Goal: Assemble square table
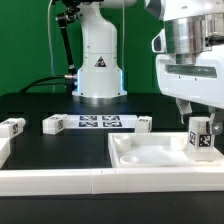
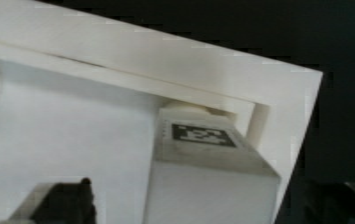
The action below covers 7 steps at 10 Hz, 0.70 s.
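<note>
Square table slab partly cropped; leg upright in corner; claw spread, tips obscured.

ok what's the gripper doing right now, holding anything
gripper: open, holding nothing; the finger in the wrist view stands clear of the upright leg at the tabletop corner

I see the white square slab lying flat on the black counter. One tagged leg stands up in its corner. The second leg, third leg and fourth leg lie loose behind
</note>
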Each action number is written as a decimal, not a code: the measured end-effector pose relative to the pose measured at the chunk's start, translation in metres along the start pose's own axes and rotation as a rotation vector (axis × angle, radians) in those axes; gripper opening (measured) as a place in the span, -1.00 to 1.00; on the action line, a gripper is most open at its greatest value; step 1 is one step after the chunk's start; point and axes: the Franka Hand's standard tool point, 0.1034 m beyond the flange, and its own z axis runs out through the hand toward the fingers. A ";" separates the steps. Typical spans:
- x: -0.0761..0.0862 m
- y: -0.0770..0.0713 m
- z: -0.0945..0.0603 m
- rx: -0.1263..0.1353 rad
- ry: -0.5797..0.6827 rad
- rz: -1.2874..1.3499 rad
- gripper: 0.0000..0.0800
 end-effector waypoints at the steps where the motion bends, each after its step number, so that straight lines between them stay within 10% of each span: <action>1: 0.000 0.000 0.000 -0.003 -0.001 -0.128 0.57; 7: -0.005 0.000 0.000 -0.016 0.000 -0.725 0.62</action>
